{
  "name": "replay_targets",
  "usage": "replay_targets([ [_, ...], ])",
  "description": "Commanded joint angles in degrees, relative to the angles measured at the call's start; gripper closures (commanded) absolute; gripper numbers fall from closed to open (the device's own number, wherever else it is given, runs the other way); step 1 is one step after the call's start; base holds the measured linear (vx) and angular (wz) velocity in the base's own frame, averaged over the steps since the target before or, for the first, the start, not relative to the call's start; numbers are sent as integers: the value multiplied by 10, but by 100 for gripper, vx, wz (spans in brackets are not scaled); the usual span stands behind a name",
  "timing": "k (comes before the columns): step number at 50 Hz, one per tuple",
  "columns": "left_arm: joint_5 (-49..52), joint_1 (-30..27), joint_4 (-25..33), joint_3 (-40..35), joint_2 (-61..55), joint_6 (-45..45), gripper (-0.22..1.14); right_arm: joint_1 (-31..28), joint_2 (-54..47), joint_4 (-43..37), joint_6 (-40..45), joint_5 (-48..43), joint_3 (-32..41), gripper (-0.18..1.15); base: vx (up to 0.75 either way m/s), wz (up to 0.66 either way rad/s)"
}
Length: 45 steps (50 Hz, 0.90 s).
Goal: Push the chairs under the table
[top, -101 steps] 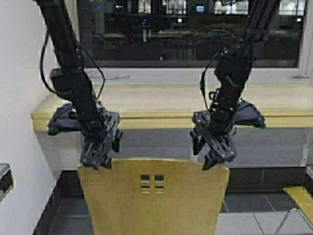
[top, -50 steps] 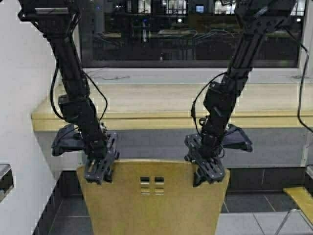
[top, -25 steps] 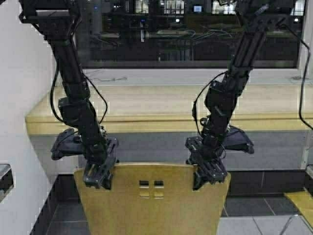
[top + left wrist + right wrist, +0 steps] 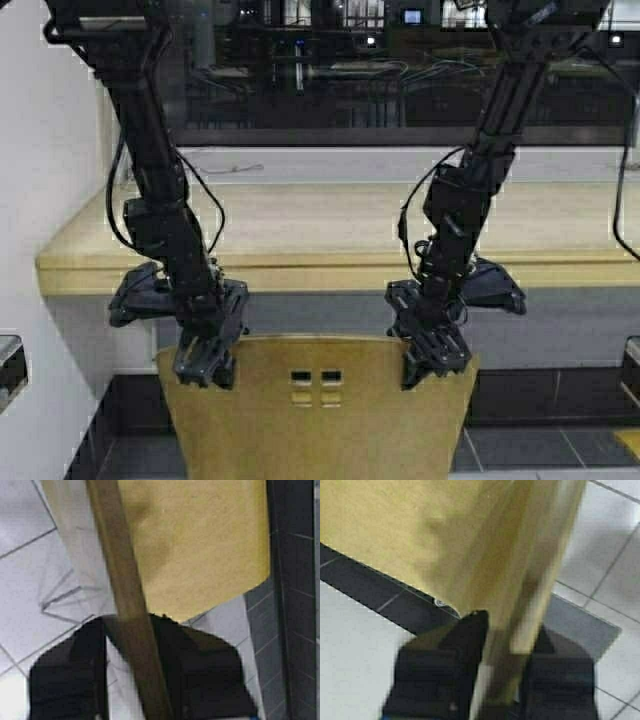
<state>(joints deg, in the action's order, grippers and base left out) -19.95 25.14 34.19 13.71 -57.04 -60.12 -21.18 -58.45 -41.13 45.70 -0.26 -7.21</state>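
Note:
A tan plywood chair point(image 4: 320, 420) with four small square cutouts stands in front of me, its backrest facing me, just short of the table point(image 4: 320, 275) with its thick yellowish front edge. My left gripper point(image 4: 205, 365) straddles the left part of the backrest's top edge and is shut on it. My right gripper point(image 4: 430, 360) is shut on the right part. In the left wrist view the backrest's edge point(image 4: 135, 605) runs between my left gripper's point(image 4: 135, 670) dark fingers. The right wrist view shows my right gripper point(image 4: 507, 675) the same way, over the chair's seat point(image 4: 420, 535).
A white wall point(image 4: 40, 200) closes the left side, close to the table's end. A dark window point(image 4: 330, 90) runs behind the table. A sliver of another yellow seat point(image 4: 630, 440) shows at the right edge. Grey tiled floor lies below.
Both grippers came down from above the backrest and closed over its top edge. The robot has since moved forward, and the chair has moved with it toward the table.

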Motion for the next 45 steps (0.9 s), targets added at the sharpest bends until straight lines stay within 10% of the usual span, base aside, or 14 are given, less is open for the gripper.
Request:
replay_targets([
  [1,-10,0,-7,1,32,10,70,-4,18,7,-27,-5,16,80,27,3],
  [45,-8,0,-4,33,61,9,70,-6,22,21,-29,14,6,80,28,0],
])
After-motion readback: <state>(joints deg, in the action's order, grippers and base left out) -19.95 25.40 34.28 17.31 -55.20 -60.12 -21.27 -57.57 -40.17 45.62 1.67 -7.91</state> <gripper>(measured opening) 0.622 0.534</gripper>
